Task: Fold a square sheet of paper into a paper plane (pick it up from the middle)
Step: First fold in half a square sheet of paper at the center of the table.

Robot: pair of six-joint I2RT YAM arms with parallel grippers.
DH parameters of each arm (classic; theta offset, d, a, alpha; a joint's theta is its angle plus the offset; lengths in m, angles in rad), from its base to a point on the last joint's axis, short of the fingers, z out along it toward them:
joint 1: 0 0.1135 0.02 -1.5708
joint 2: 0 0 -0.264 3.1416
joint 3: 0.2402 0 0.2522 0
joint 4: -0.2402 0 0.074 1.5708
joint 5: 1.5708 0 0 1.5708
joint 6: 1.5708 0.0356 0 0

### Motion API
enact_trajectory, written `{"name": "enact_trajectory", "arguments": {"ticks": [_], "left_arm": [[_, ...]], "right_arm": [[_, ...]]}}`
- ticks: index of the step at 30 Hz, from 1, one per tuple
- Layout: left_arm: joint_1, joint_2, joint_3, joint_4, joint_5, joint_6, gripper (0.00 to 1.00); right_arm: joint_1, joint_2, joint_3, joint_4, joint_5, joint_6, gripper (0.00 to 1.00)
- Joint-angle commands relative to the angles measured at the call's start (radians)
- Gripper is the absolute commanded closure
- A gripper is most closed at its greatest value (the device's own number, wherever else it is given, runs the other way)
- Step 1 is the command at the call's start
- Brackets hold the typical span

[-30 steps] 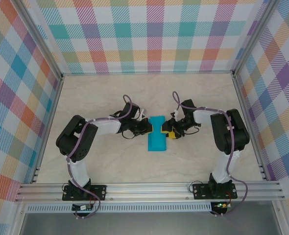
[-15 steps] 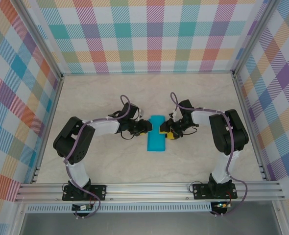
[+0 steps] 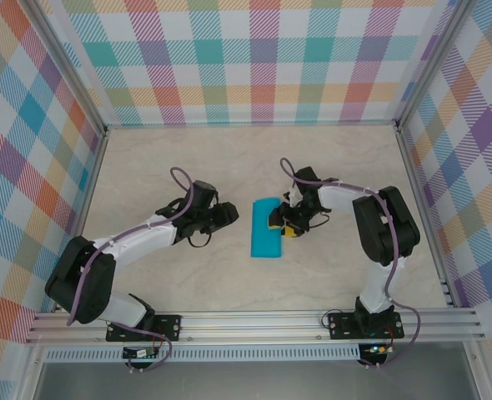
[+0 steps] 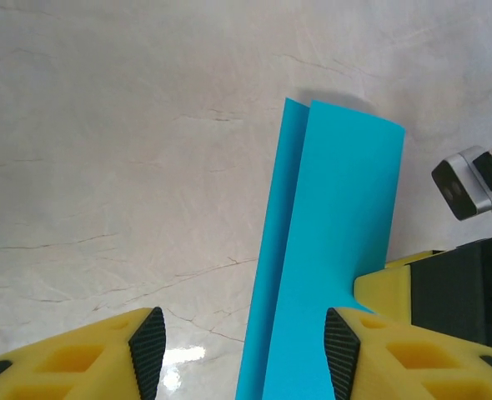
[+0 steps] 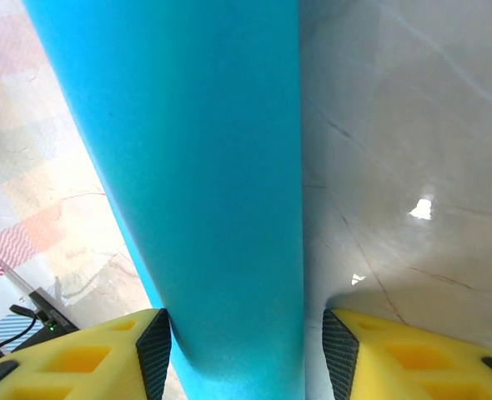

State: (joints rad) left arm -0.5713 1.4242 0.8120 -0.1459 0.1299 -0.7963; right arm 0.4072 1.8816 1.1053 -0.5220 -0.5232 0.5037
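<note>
My left claw (image 3: 226,215) gapes empty, left of the folded square sheet of paper (image 3: 264,235); right claw (image 3: 277,222) straddles it, jaws apart, unclamped.

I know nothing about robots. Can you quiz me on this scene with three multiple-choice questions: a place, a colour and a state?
1. Where is the sheet of paper?
A) on the table between the left gripper and right gripper
B) against the far wall
C) on the metal rail

2. What colour is it?
A) red
B) white
C) teal-blue

3. What state is it in?
A) crumpled
B) folded into a narrow strip
C) torn in two

Answers: 1 A, the top view shows it lying between them; 2 C, teal-blue in all three views; 3 B, the left wrist view shows two overlapping layers.
</note>
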Motion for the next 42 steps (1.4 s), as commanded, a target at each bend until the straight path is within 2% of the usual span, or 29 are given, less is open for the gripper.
{"name": "enact_trajectory", "arguments": {"ticks": [1,23,42], "left_arm": [[0.010,-0.036,-0.005,-0.030,-0.038,-0.009,0.45],[0.010,-0.010,0.021,-0.027,0.003,0.005,0.44],[0.007,0.006,0.025,-0.020,0.023,0.012,0.44]], "right_arm": [[-0.002,0.043,0.022,-0.123,0.127,-0.013,0.45],[0.052,0.154,0.148,-0.258,0.248,0.047,0.37],[0.082,0.246,0.227,-0.329,0.308,0.014,0.39]]}}
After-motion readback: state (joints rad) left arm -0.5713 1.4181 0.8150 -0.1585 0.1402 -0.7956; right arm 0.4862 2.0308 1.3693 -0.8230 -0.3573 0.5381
